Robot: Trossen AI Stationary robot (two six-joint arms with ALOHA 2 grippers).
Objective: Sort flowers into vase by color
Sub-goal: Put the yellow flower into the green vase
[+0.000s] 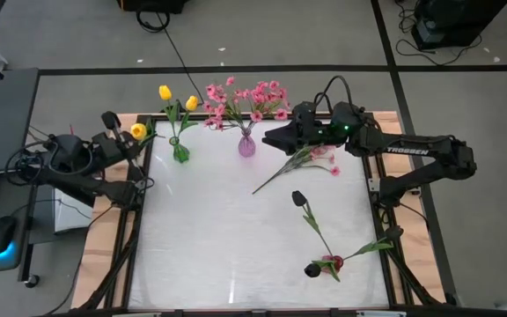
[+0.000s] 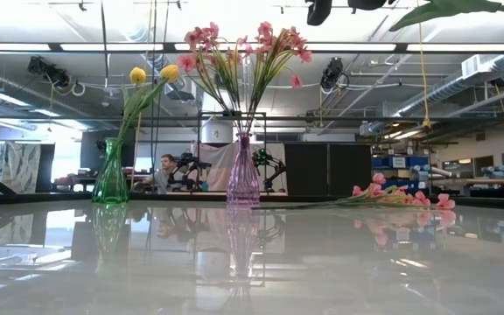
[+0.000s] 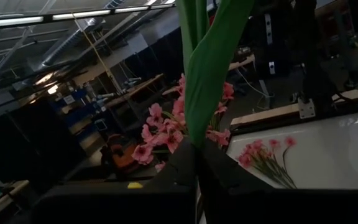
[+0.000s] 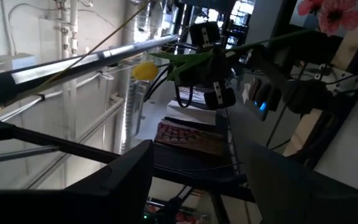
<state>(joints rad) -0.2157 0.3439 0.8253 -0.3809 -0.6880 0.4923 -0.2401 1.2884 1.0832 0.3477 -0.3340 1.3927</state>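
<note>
Your left gripper (image 1: 135, 134) is clenched on a yellow tulip (image 1: 138, 131), holding it at the table's (image 1: 236, 238) far left edge, just left of the green vase (image 1: 180, 151). In the left wrist view the tulip's broad green leaf (image 3: 213, 56) rises straight up from between the dark fingers (image 3: 185, 165).

Your right gripper (image 1: 271, 138) hangs with its jaws spread and nothing between them, just right of the purple vase (image 1: 246, 144) and over the blossom end of a pink blossom spray (image 1: 311, 159) that lies flat on the table. From the right wrist view you look across at the left arm and the yellow tulip's bloom (image 4: 145, 70) it carries.

The green vase holds two yellow tulips (image 1: 177, 98), leaning over its rim. The purple vase stands beside it, near the table's far edge, filled with pink blossom sprays (image 1: 246, 99).

Farther out, toward the near right of the table, three dark tulips stand in a small red vase.
</note>
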